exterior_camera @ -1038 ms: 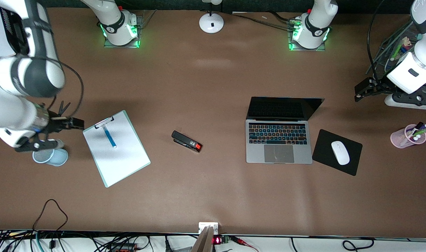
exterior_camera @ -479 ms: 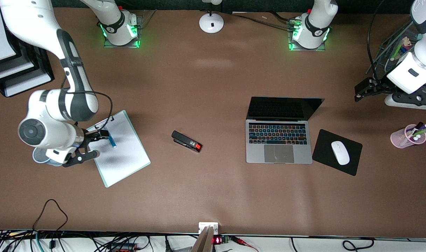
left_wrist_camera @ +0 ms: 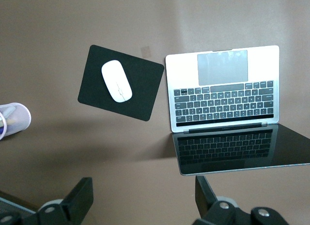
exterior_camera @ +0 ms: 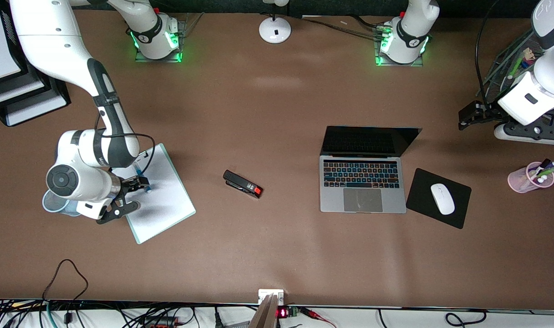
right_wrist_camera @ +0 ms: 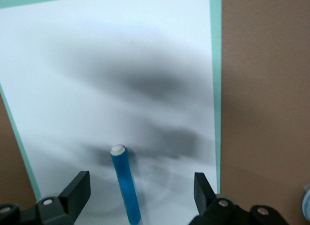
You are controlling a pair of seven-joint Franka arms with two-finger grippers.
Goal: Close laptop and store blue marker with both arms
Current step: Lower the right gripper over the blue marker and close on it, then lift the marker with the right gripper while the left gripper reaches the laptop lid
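Only the right wrist view shows the right hand [right_wrist_camera: 138,196] released, straddling the blue marker [right_wrist_camera: 125,181].

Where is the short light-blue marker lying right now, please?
The short light-blue marker lies on the white clipboard toward the right arm's end of the table, directly under the open right gripper.

Front view: high, across the table, facing both bases, covers the whole table [exterior_camera: 277,255]. Left wrist view: looks down from well above on the laptop [left_wrist_camera: 225,97], also in front view. Right wrist view: close over the clipboard [right_wrist_camera: 111,80] and the blue marker [right_wrist_camera: 125,184], shared with front view.
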